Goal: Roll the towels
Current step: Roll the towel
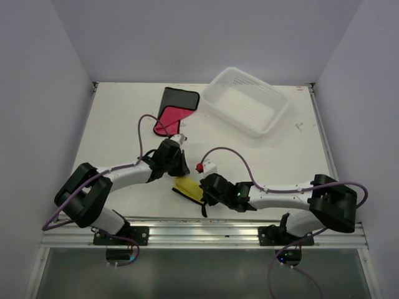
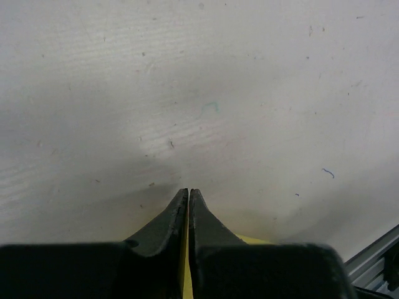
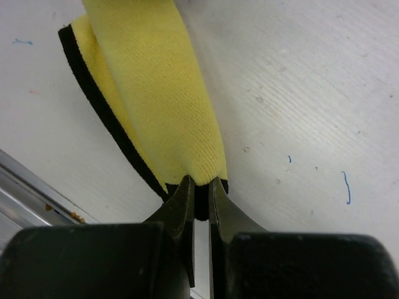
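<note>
A yellow towel (image 1: 189, 189) with a black border lies partly folded near the table's front edge, between both grippers. My left gripper (image 2: 189, 192) is shut, with a thin strip of yellow cloth (image 2: 184, 268) pinched between its fingers; in the top view it (image 1: 179, 175) meets the towel's upper left end. My right gripper (image 3: 201, 182) is shut on the black-edged end of the yellow towel (image 3: 156, 81), which stretches away from the jaws; in the top view it (image 1: 206, 189) is at the towel's right end. A red towel (image 1: 172, 113) with black trim lies folded at the back.
A white perforated basket (image 1: 269, 119) stands at the back right. The metal rail (image 1: 206, 232) runs along the table's front edge, close in front of the yellow towel. Purple cables loop over both arms.
</note>
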